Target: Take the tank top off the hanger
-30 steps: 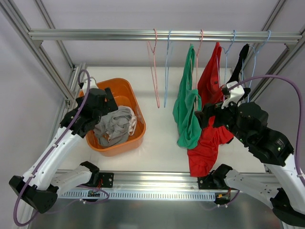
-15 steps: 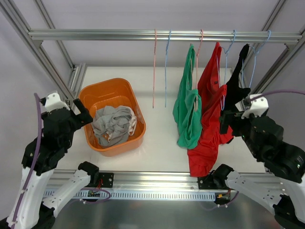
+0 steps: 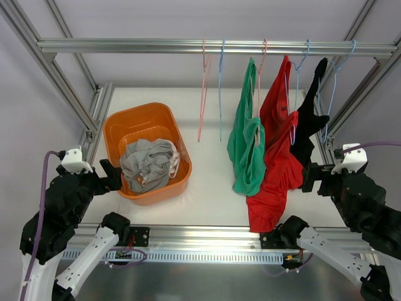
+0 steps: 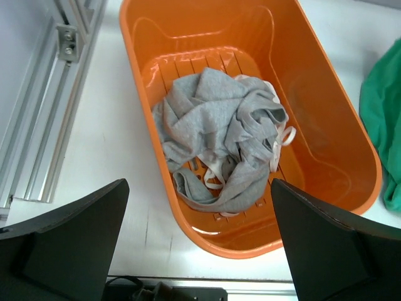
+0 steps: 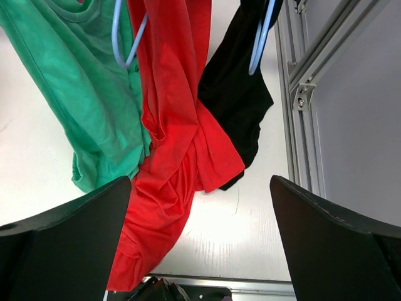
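Bright even light from above, soft shadows, mild glare on table (image 5: 219, 219), pics sharp.

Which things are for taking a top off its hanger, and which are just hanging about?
For the job:
- green top, red top, black top, each on a hanger
- probably the orange bin, with grey clothes inside

Just there:
- bare pink hanger
- bare blue hanger
- rail that they hang from

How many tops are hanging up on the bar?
3. The green fabric tank top hangs leftmost, the red fabric tank top in the middle, the black fabric tank top rightmost. None seems hidden.
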`<act>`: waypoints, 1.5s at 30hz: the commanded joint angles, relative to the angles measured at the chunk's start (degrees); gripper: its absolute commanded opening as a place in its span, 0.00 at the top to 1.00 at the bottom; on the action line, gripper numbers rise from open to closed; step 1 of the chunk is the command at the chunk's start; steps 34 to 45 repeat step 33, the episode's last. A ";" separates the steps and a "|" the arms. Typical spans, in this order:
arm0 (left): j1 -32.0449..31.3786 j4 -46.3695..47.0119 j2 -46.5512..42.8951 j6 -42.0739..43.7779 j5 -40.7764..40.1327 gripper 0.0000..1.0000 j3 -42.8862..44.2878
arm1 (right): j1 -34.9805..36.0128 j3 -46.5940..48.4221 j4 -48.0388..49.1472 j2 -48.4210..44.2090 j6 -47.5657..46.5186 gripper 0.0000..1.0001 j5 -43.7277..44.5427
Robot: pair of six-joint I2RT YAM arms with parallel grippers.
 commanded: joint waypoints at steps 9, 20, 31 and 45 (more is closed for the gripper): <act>0.11 1.64 -2.12 2.60 2.40 0.01 -3.26 | 0.27 -2.19 -0.58 2.02 1.91 0.01 3.73; 0.11 2.69 -2.91 1.37 2.66 0.01 -5.37 | 0.27 -5.18 3.46 4.57 2.97 0.00 3.82; 0.11 3.05 -2.82 1.46 2.66 0.01 -5.55 | 0.18 -6.85 5.58 5.01 3.41 0.00 3.12; 0.11 3.22 -2.74 1.54 2.57 0.01 -5.63 | 0.27 -7.03 5.66 5.10 3.50 0.01 3.21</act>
